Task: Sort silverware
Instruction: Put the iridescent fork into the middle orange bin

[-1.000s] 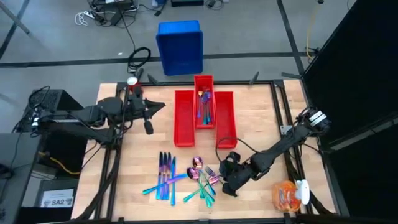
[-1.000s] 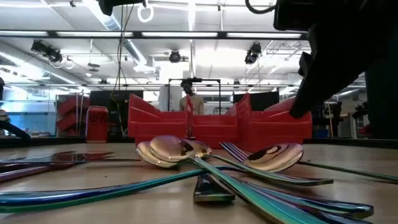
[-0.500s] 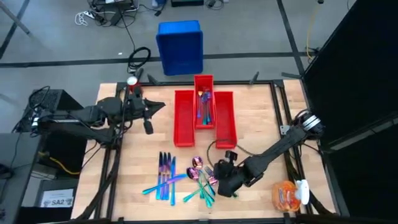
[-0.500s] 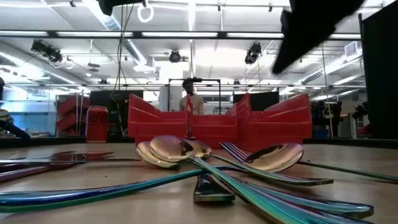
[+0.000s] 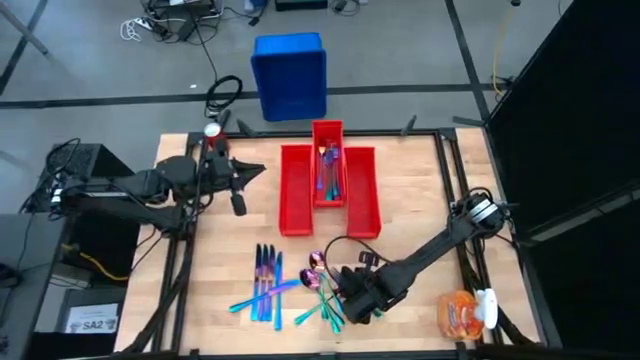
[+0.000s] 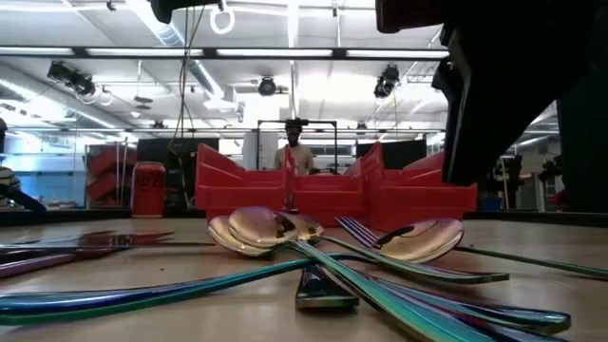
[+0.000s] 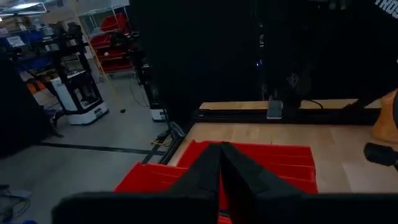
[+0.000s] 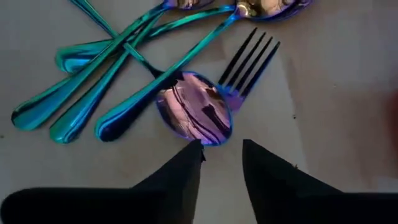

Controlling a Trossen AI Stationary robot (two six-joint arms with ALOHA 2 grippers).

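The pale wooden table (image 5: 410,205) carries everything. Beyond its far edge a blue plastic crate (image 5: 289,75) sits on the floor. Three long narrow red plastic bins (image 5: 330,190) stand side by side at the table's far middle, and the centre one holds a few iridescent pieces. The right arm reaches across the near side, its right tool (image 5: 352,297) hanging low over the heap, fingers (image 8: 180,171) spread slightly apart and gripping nothing, just beside a purple spoon bowl (image 8: 194,115) that lies over a fork (image 8: 249,59). The left arm waits by the table's left edge, its left tool (image 5: 240,190) pressed together. The iridescent blue, teal and pink silverware (image 5: 290,285) lies at the near middle: a row of knives (image 5: 266,275) beside crossed spoons and forks (image 6: 313,237).
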